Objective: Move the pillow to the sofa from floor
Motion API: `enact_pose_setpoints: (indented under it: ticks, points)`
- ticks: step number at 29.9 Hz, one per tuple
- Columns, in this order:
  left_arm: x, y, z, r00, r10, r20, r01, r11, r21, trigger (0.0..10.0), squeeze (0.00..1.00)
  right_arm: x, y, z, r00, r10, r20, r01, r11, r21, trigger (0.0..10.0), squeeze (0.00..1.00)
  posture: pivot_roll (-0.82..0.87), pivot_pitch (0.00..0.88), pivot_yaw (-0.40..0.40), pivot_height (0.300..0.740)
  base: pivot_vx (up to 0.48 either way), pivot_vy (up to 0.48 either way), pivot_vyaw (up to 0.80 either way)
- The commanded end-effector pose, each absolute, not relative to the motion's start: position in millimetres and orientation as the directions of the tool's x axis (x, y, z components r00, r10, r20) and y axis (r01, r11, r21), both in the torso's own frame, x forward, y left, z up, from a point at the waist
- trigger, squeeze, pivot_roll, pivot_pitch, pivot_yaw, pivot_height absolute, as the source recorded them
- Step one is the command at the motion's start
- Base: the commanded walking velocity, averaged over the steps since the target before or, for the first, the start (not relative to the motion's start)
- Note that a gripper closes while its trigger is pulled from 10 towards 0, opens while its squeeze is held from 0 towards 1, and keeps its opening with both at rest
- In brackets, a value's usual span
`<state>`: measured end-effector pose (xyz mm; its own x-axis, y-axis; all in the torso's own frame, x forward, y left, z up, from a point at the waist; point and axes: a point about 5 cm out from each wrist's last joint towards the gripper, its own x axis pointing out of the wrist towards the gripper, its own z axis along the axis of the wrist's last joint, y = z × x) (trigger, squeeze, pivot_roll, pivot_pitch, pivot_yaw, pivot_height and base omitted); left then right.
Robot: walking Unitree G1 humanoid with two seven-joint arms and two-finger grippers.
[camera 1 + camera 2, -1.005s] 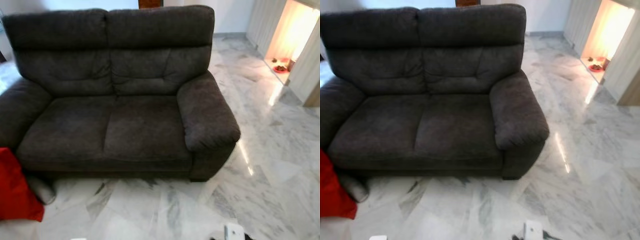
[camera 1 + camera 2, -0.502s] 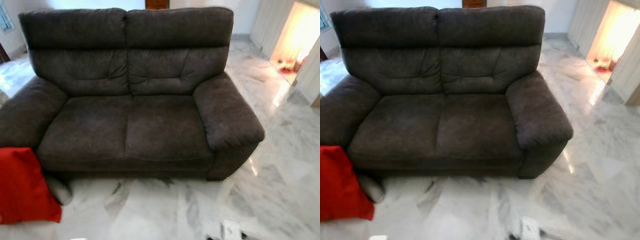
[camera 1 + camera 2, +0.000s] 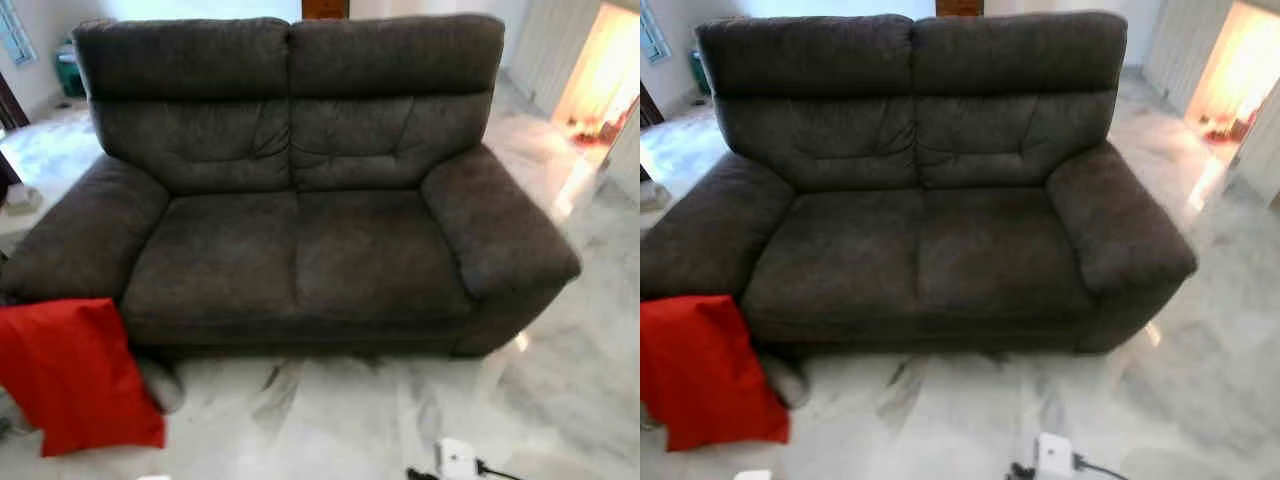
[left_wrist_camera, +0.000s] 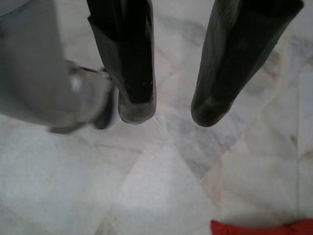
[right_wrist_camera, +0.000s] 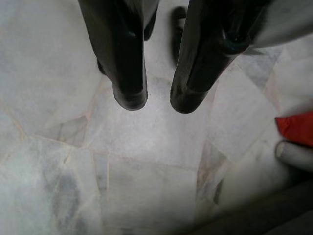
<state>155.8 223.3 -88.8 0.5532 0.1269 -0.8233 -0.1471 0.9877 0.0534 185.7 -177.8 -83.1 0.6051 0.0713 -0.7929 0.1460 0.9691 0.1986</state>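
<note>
A red pillow [image 3: 80,370] lies on the marble floor at the left, leaning against the front of the sofa's left armrest. The dark grey two-seat sofa [image 3: 300,240] stands ahead with nothing on its seat cushions. My left gripper [image 4: 173,110] hangs above the floor, open, with nothing between its fingers; a red corner of the pillow [image 4: 259,228] shows past it. My right gripper [image 5: 154,104] also hangs over the floor, its fingers a little apart and empty, with a red pillow edge [image 5: 296,128] off to one side.
A white box with a black cable [image 3: 455,460], part of my right arm, shows at the bottom of the picture. A round grey sofa foot [image 3: 160,385] shows beside the pillow. A lit doorway [image 3: 605,90] opens at the far right. Open marble floor [image 3: 590,380] lies right of the sofa.
The camera has turned left: the sofa and pillow have shifted right in the picture, and more of the red pillow and the room at the left is in sight.
</note>
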Motion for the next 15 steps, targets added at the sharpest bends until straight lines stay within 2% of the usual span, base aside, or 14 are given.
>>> enact_pose_setpoints:
  ticks: [1,15]
  points:
    - [155.6,231.2,-87.3,0.547,0.146,-0.824,-0.162,0.985,0.067,10.0,0.0,192.4,-170.7,-80.4,0.621,0.084,-0.78,0.137,0.967,0.214,10.0,0.0,0.05,0.081,0.034,0.74,0.0,0.458,0.0]
    - [153.5,232.0,-88.0,0.542,0.155,-0.826,-0.176,0.982,0.069,10.0,0.0,193.6,-172.8,-79.6,0.621,0.086,-0.779,0.129,0.969,0.21,10.0,0.0,0.05,0.112,0.024,0.74,0.0,0.459,0.0]
